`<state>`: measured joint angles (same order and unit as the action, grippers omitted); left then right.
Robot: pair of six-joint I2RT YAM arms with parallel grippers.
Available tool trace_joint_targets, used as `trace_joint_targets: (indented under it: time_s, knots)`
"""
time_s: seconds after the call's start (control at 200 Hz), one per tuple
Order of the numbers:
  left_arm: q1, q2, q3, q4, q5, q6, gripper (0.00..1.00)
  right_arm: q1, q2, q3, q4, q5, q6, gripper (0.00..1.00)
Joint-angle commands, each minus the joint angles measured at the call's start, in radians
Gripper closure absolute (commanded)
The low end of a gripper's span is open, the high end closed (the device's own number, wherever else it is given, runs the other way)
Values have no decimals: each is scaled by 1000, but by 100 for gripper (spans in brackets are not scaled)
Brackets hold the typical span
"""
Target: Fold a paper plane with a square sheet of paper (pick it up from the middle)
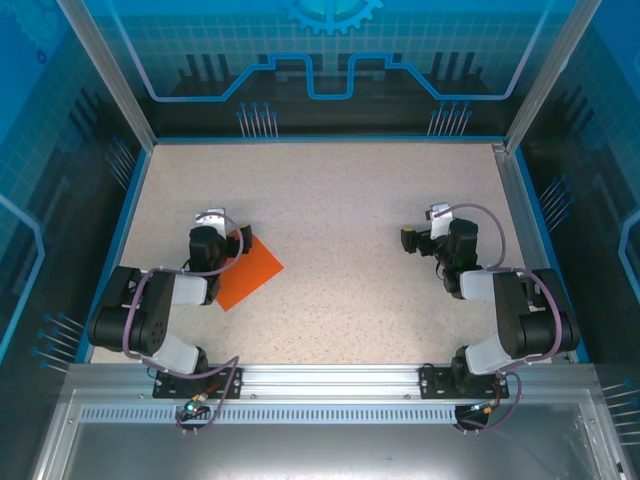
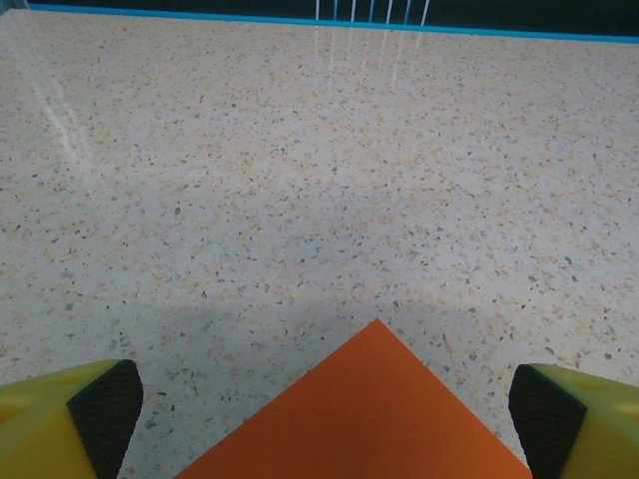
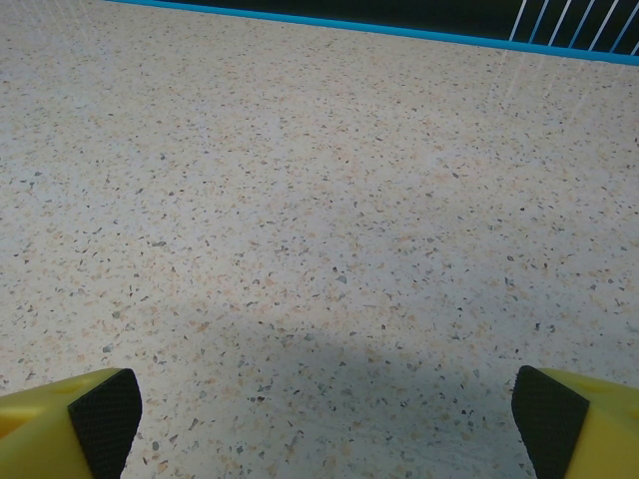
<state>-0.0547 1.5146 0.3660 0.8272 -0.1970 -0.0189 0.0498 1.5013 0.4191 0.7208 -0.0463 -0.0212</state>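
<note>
- Since the task asks for a pick from the middle, the placing of the yellow, black-padded left gripper (image 2: 324,414) is noted first. It hangs low over the table, jaws spread wide, with nothing between the pads (image 2: 105,417). Its own camera shows just one corner of the sheet between the fingers, so I judge it to be over that corner and short of the centre.
- Left margin: the left arm is folded back with its elbow near the blue side rim (image 1: 128,230). I judge there is little room to swing outward on that side.
- The thin, bright orange square sheet of paper (image 1: 252,272) lies flat on the speckled beige tabletop (image 1: 340,200), turned like a diamond. Its left part is hidden beneath the left wrist in the overhead view. No crease is visible, so folding appears not yet begun.
- Centre: bare tabletop runs between the two arms, which stand well apart. This is ample room for sliding and creasing.
- The matching yellow right gripper (image 3: 324,419) has its jaws equally wide and holds nothing. It is over bare table, well apart from the sheet, and looks to be waiting in reserve.
- Far edge: the blue rim (image 3: 349,28) lies well ahead of both grippers, with open surface before it.
</note>
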Motion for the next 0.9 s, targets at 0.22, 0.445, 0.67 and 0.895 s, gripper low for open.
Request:
trace_joint_targets:
  time_s: [0.22,0.445,0.67,0.895]
  knots:
    - [13,-329,124,-497,-9,-164,2,14,-205,65,-272,-65,-14,1]
    - [13,-447,214,-815,196,-401,2,19,-446,212,-808,-33,194,1]
    - [12,-366,258,-953,479,-563,3,10,-553,222,-979,-214,490,1]
    - [9,-248,329,-1073,448,-560,8,76,-480,266,-1010,-351,555,1]
